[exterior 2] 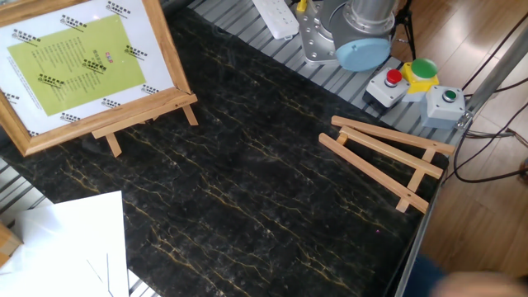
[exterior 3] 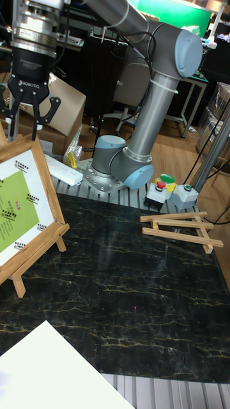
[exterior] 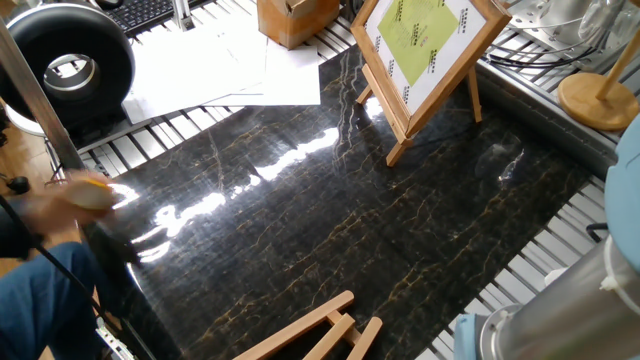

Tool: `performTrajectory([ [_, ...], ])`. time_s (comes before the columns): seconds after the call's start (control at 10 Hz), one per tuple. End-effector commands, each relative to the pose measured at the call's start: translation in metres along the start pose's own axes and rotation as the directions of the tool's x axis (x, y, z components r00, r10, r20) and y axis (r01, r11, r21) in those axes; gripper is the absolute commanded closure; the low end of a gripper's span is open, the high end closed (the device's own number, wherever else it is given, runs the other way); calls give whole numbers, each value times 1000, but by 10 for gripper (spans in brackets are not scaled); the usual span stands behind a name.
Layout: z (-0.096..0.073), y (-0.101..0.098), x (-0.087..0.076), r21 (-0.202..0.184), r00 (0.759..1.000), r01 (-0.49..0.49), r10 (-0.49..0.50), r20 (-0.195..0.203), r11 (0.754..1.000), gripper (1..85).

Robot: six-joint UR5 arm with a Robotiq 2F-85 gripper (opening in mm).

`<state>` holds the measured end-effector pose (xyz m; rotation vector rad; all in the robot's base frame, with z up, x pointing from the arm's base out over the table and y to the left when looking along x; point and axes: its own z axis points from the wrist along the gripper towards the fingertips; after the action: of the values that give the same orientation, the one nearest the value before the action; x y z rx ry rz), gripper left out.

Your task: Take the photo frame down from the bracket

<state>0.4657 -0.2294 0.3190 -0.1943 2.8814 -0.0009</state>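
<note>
The photo frame [exterior: 425, 45] [exterior 2: 78, 62] [exterior 3: 19, 204] is a light-wood frame with a white mat around a yellow-green picture. It leans back on the bracket [exterior: 400, 148] [exterior 2: 148, 111] [exterior 3: 39, 246], an upright wooden easel whose ledge bar carries the frame's lower edge. The gripper [exterior 3: 24, 133] shows only in the tall fixed view. It hangs pointing down just above the frame's top right corner, fingers spread open with nothing between them. The frame's left part is cut off in that view.
A flat-folded wooden easel [exterior 2: 384, 161] [exterior: 310, 335] lies on the dark marble top near the robot base [exterior 2: 330, 37]. Button boxes [exterior 2: 417, 82], white papers [exterior: 220, 65], a cardboard box [exterior: 290, 20] and a person's blurred hand [exterior: 80, 195] sit at the edges.
</note>
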Motion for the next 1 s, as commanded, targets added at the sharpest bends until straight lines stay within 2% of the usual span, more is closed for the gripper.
performTrajectory([
  [0.0, 1, 0, 1, -21, 1000, -27, 28, 13, 999, 420],
  [0.9, 7, 2, -3, -35, 999, -46, 47, 21, 998, 420],
])
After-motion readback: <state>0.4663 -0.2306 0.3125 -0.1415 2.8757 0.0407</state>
